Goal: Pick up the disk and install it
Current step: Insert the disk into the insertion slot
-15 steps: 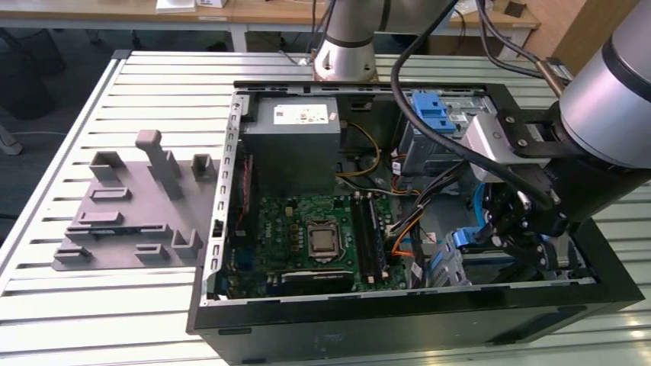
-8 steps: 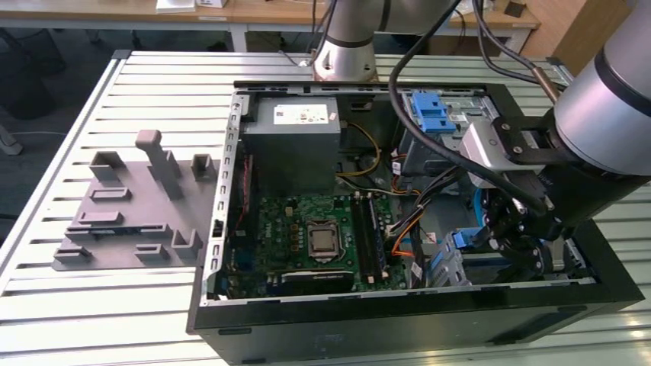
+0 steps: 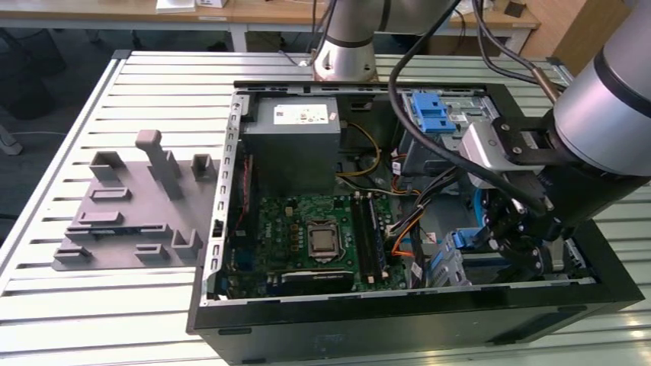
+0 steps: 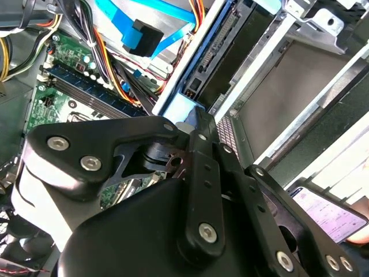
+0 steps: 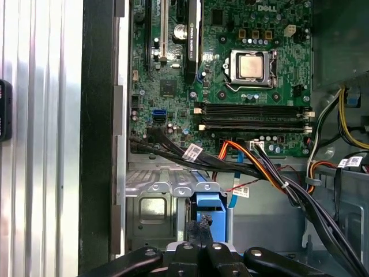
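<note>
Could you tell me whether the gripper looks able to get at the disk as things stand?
Most likely yes: in the first wrist view the gripper sits right at the blue end of the disk inside the open computer case, and the cable bundle passes beside it, not between them.

Table (image 3: 61, 305): silver-white, ribbed with parallel slats.
Fixture (image 3: 133, 213): plain matt grey.
Computer case (image 3: 407, 328): black shell, bare silver metal inside.
Motherboard (image 5: 230, 69): green, with black slots and a silver socket.
Power supply (image 3: 295, 145): grey, with a white sticker.
Latch (image 3: 432, 114): blue.
Cables (image 5: 253, 164): black, orange and yellow.
Flat cable (image 4: 132, 29): bright blue.
Disk (image 4: 184, 101): pale blue side rail.
Gripper (image 4: 199, 130): black, with silver screw heads.
</note>
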